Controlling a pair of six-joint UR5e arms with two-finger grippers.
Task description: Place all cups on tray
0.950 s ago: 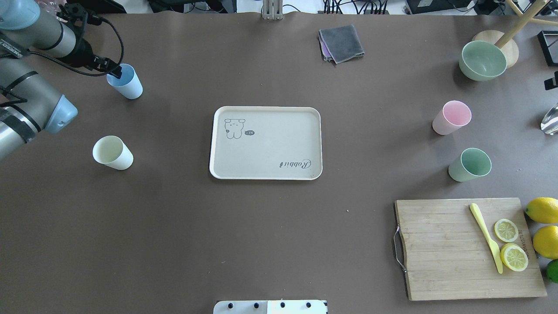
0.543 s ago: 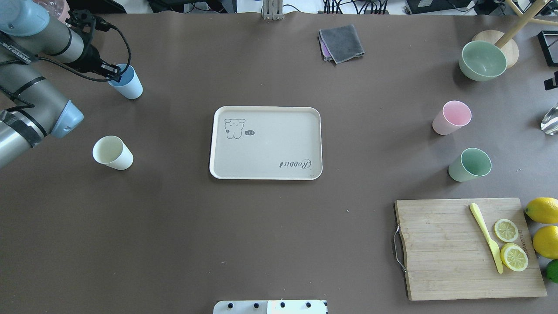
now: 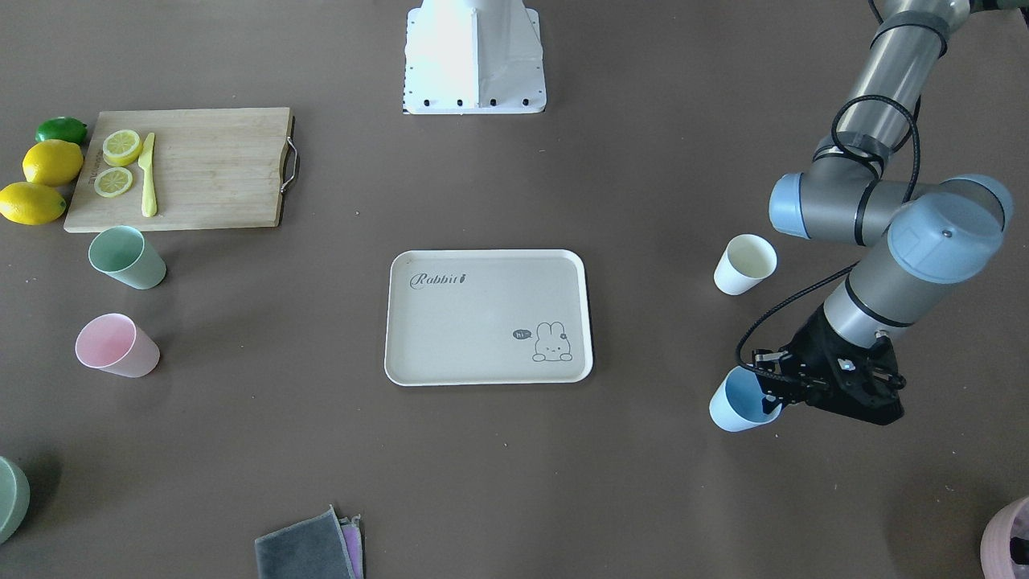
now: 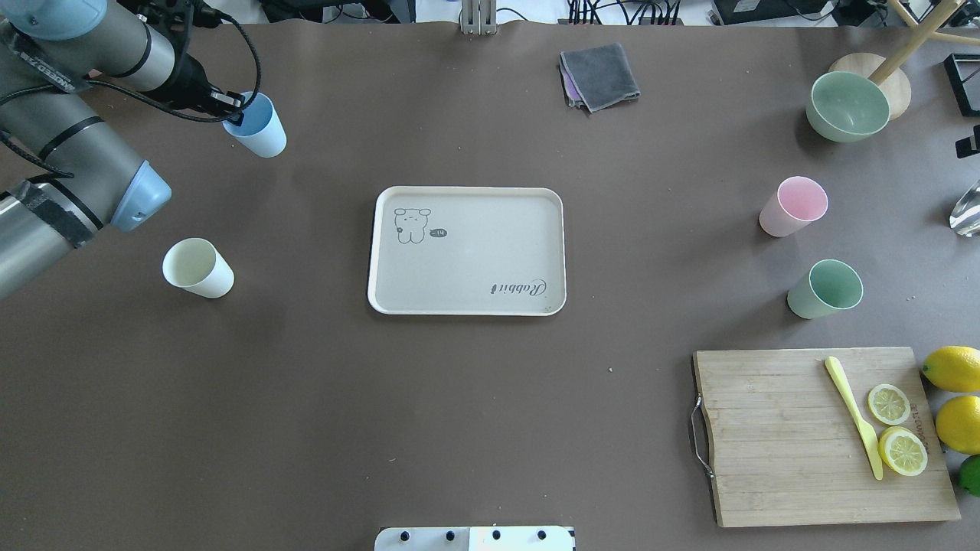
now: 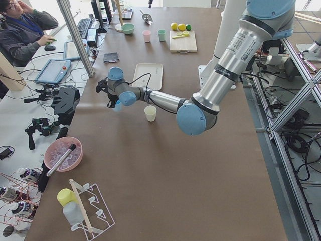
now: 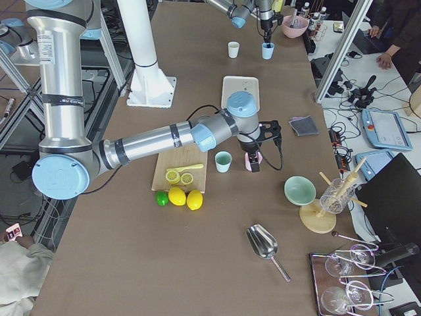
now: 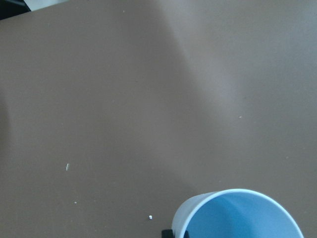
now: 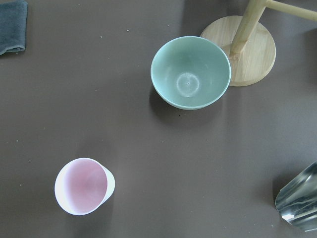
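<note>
The left tool (image 4: 234, 115) is gripping the rim of the blue cup (image 4: 260, 128), closed down to the thickness of the cup wall. The cup is hanging above the tabletop (image 4: 459, 413). The left wrist camera is catching only the cup's bare blue inside and two dark fingertips, one on each side of its rim.

The right tool (image 6: 255, 155) is showing in the right side view and at the top view's right edge, hanging over the pink cup (image 4: 794, 207). How far it is spread I cannot tell. Its wrist camera is looking down into the pink cup and a green bowl (image 8: 190, 72).

The tray (image 4: 467, 304) is lying mid-tabletop. The cream cup (image 4: 197, 268) and the green cup (image 4: 825, 288) are standing well outside it.
</note>
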